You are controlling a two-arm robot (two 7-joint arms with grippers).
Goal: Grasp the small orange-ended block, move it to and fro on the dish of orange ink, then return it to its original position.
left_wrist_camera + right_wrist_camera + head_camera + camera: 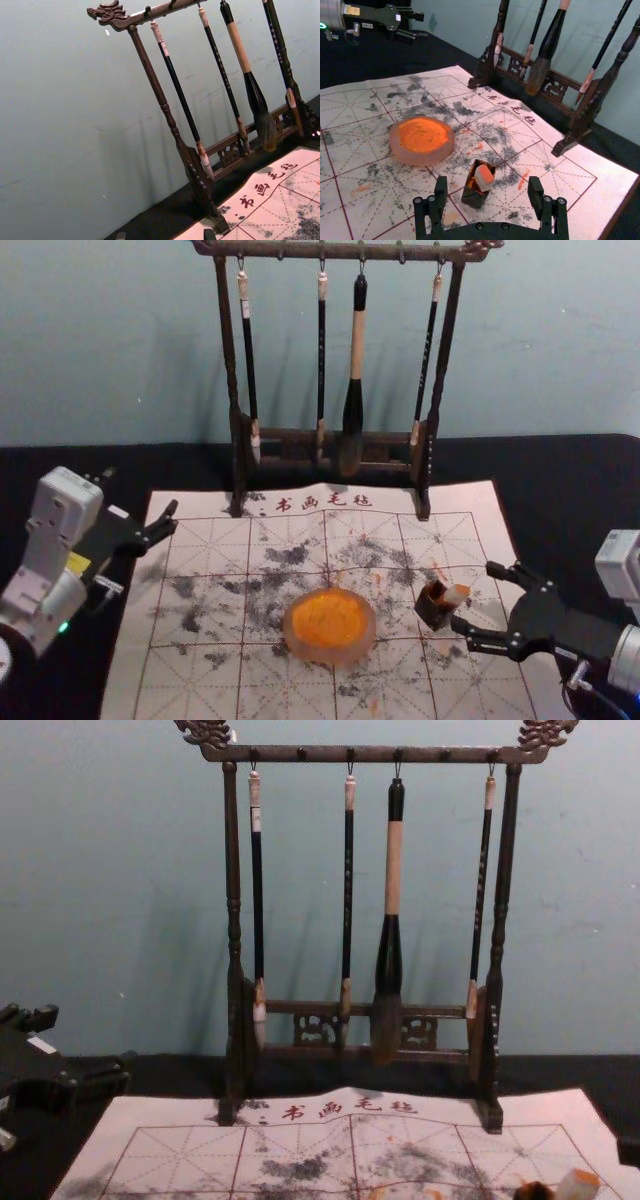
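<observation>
The pale block [457,595] with an orange end leans in a small dark open box [432,612] on the mat, right of the round dish [331,654] of orange ink [329,617]. My right gripper [475,597] is open just right of the block. In the right wrist view, the block [484,177] and box [474,197] lie just beyond the right gripper [487,187], between the lines of its spread fingers. Parked at the left, my left gripper [141,492] stands open; its tips edge into the left wrist view [165,235].
A wooden rack [338,437] with several hanging brushes stands at the mat's back edge. The white gridded mat [210,590] has ink smudges and lies on a black tabletop [560,475]. A pale wall rises behind.
</observation>
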